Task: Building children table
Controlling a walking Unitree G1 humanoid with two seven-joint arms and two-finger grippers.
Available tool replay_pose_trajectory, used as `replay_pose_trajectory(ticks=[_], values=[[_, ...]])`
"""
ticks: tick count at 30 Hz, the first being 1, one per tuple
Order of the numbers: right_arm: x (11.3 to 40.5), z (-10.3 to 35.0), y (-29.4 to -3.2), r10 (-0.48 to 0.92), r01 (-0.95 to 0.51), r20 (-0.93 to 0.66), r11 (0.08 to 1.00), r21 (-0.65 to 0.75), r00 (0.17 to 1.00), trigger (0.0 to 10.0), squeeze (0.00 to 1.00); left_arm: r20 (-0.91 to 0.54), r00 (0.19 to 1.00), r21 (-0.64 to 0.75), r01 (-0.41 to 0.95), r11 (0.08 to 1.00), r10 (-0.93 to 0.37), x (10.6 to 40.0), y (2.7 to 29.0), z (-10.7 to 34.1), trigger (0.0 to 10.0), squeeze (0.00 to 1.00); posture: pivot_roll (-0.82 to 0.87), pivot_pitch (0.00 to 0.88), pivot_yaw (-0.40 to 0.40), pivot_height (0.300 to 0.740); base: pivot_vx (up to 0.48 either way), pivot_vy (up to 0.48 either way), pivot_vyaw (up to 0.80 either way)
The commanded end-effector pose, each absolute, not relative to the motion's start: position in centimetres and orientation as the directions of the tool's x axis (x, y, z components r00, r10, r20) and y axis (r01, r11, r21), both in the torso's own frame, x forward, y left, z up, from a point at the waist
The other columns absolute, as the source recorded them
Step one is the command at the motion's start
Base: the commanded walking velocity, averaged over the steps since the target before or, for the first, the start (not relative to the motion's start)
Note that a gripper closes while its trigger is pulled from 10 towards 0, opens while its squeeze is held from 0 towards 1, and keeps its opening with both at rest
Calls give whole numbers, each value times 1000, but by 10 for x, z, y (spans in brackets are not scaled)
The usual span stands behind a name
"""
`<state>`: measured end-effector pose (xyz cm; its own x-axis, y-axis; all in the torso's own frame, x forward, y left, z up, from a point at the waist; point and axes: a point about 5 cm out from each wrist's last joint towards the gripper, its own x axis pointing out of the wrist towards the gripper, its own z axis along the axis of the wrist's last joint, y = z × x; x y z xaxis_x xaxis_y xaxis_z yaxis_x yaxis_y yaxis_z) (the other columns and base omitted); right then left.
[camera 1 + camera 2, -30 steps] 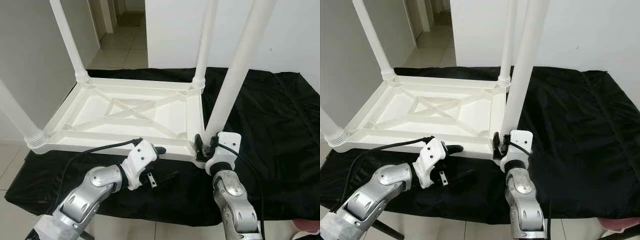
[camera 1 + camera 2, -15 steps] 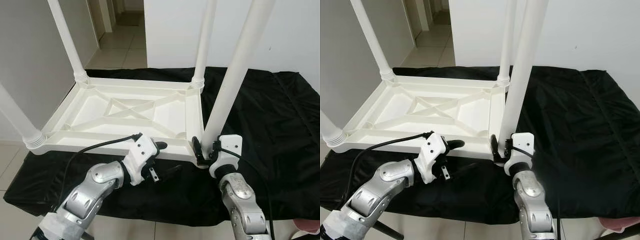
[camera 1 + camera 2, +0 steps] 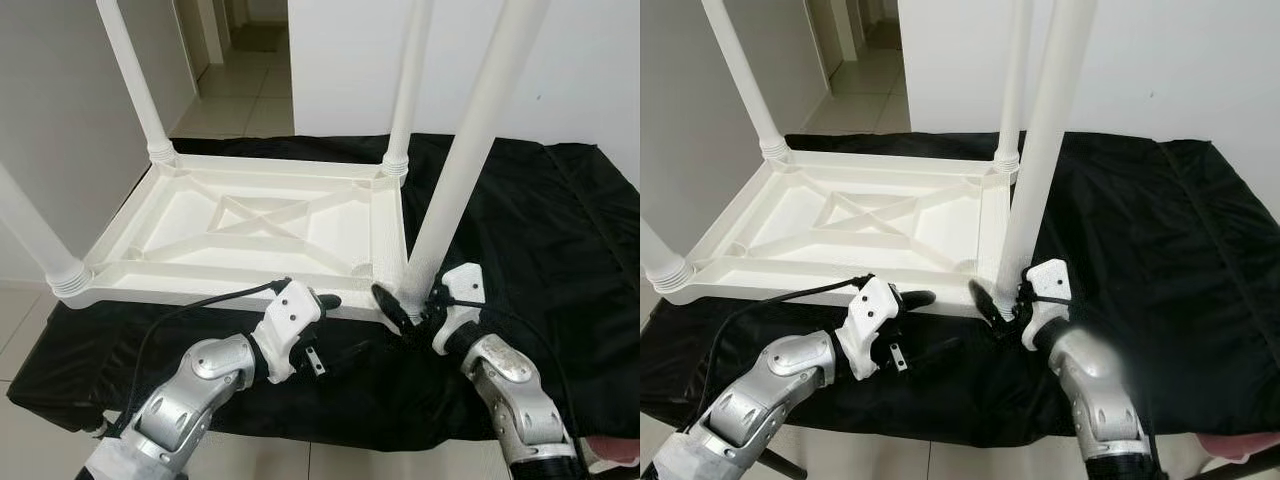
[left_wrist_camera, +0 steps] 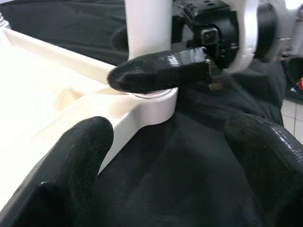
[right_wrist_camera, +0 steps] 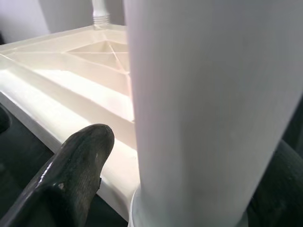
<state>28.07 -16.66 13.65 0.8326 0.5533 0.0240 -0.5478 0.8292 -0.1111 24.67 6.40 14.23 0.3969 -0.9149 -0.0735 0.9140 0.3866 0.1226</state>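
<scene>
Lying upside down on a black cloth [image 3: 540, 230], white table top [image 3: 250, 225] with four legs pointing up. Straddling the base of the near-right leg [image 3: 470, 150] at about 4 o'clock from the top's centre: right gripper [image 3: 412, 300], fingers apart, one either side of the post, not visibly squeezing it. Hovering low over the cloth at 6 o'clock, just off the near rim: left gripper [image 3: 338, 325], fingers spread, holding nothing.

White children's table [image 3: 250, 225] with white legs [image 3: 470, 150] and a crossed-rib underside, on a black cloth [image 3: 540, 230]; pale grey floor tiles [image 3: 235, 100]
</scene>
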Motion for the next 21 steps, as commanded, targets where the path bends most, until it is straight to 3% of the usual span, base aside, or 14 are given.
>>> replay_pose_trajectory(ticks=[1,6,7,9,10,21], values=[[281,137,-164,582,-576,25,809,-122,813,10000,0,-78,387,139,917,374,-919,244,63,142,10000,0,-89,30,57,740,0,0,0],[293,143,-173,629,-618,3,764,-184,777,9804,0,-70,393,145,913,380,-917,247,62,144,10000,0,-87,19,51,740,0,0,0],[293,144,-174,635,-624,-3,757,-194,772,3843,0,-70,393,145,913,380,-917,247,61,144,10000,0,-87,19,51,740,0,0,0],[293,143,-175,644,-633,-17,747,-201,765,3843,0,-70,393,146,913,380,-917,247,61,144,10000,0,-86,16,48,740,0,0,0],[293,141,-176,652,-643,-34,737,-208,758,0,0,-68,393,148,913,380,-917,247,61,144,10000,0,-84,14,44,740,0,0,0],[284,130,-181,683,-683,-73,709,-172,727,0,0,-64,399,152,910,386,-915,247,61,145,10000,0,-85,14,39,740,0,0,0]])
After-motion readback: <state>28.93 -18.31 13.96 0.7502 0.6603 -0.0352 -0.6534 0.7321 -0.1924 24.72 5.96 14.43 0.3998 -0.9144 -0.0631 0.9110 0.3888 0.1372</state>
